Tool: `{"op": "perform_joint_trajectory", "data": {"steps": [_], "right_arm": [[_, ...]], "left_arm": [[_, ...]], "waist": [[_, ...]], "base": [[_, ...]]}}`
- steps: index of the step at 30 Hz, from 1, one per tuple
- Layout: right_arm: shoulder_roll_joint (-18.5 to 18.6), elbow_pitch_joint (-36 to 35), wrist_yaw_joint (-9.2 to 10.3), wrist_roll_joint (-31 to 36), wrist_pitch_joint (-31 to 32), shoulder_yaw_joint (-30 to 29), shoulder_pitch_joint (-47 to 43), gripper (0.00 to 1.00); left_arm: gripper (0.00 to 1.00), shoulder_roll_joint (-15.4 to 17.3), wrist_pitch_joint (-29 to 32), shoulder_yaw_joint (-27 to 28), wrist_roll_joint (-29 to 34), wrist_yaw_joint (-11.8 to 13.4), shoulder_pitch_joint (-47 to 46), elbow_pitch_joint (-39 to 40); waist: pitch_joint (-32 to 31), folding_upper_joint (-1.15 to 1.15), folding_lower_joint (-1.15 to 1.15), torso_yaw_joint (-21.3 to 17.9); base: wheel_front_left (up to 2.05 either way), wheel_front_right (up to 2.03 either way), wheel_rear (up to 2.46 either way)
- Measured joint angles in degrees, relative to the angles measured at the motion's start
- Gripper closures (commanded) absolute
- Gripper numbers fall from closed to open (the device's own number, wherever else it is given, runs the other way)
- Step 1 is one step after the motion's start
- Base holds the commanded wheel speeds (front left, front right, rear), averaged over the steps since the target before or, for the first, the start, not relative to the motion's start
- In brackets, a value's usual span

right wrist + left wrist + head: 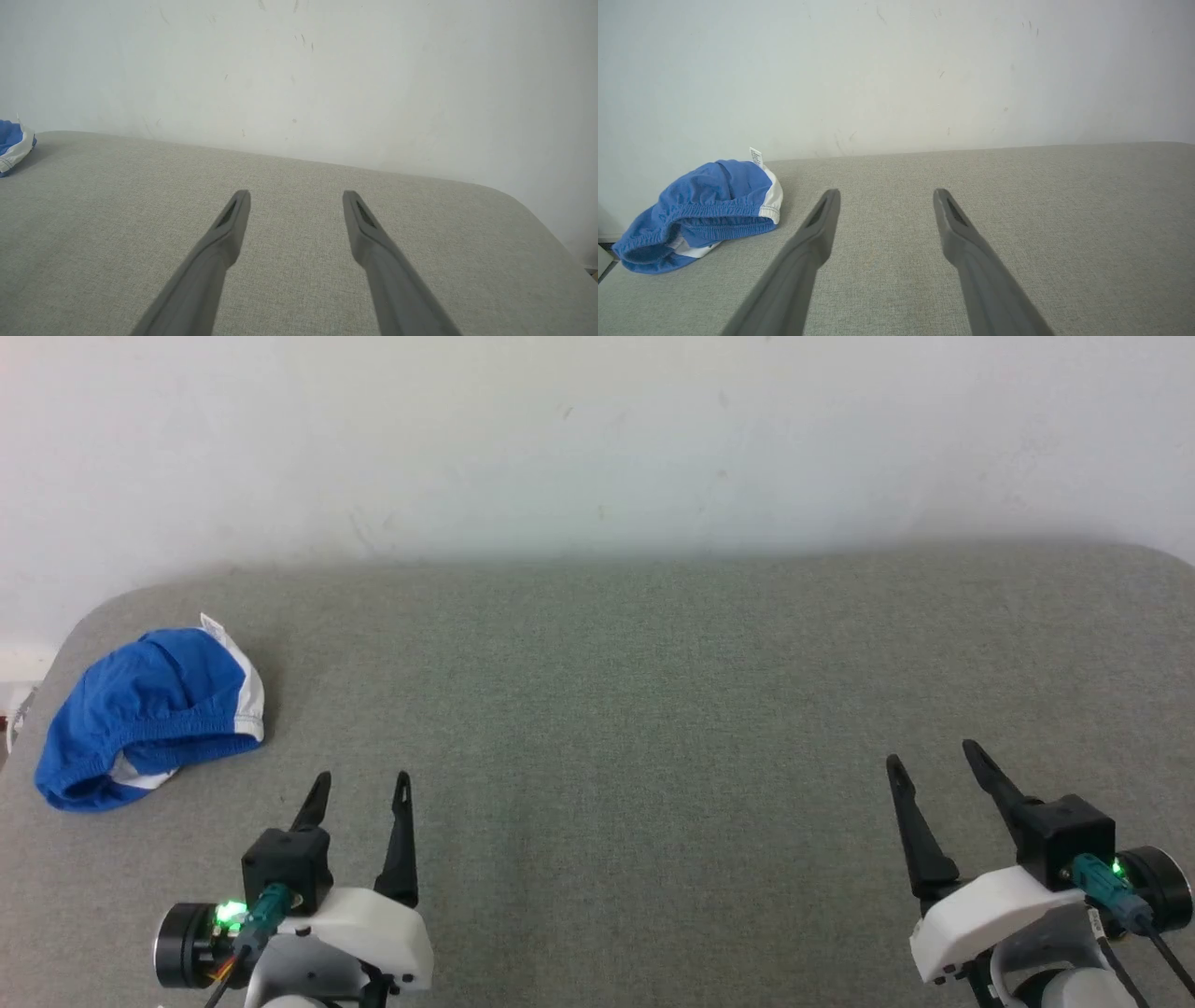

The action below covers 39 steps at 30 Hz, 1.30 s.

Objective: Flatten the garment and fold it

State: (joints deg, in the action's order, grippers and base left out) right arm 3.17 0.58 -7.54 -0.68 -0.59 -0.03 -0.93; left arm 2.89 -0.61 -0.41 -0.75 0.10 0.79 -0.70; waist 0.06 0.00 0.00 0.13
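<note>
My left claw [363, 777] hangs over the grey padded surface [653, 709] with its two dark fingers spread apart and nothing between them. My right claw [932, 752] is spread and empty too, well off on the other side. The garment [154, 709] lies bunched in a heap at the far-left corner of the surface, close to its rounded edge and near the wall [597, 429]. From my left claw it sits ahead and to the left, near but not touching. From my right claw it is well apart, no more than a blue-and-white scrap at the left edge of that wrist's view. The heap's long axis runs on a slant, from its near-left blue end up to its far-right end. There the white waistband [250, 695] turns toward the middle of the surface, and the small label [756, 156] stands up at the top. I judge the left arm the one to reach, swinging leftward and forward. The waistband side is the nearest edge to pinch, so I could drag the heap toward the middle, where both claws can spread it.
</note>
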Motion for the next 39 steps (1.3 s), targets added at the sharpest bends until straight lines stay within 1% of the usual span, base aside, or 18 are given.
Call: {"op": "perform_joint_trajectory", "data": {"steps": [17,39], "right_arm": [[0.00,-0.04,0.00,-0.46,-2.03,-1.19,-0.29,0.00],[-0.01,-0.08,0.00,0.23,-4.57,-1.23,-0.66,0.00]], "left_arm": [[0.00,0.00,-1.94,-0.41,-1.89,0.42,0.02,-0.85],[0.00,0.00,-4.54,-0.87,-3.76,0.81,0.40,-1.77]], "waist": [[-0.05,0.00,0.00,2.52],[-0.24,0.00,0.00,8.66]], "base": [[0.00,0.00,0.00],[0.00,0.00,0.00]]}}
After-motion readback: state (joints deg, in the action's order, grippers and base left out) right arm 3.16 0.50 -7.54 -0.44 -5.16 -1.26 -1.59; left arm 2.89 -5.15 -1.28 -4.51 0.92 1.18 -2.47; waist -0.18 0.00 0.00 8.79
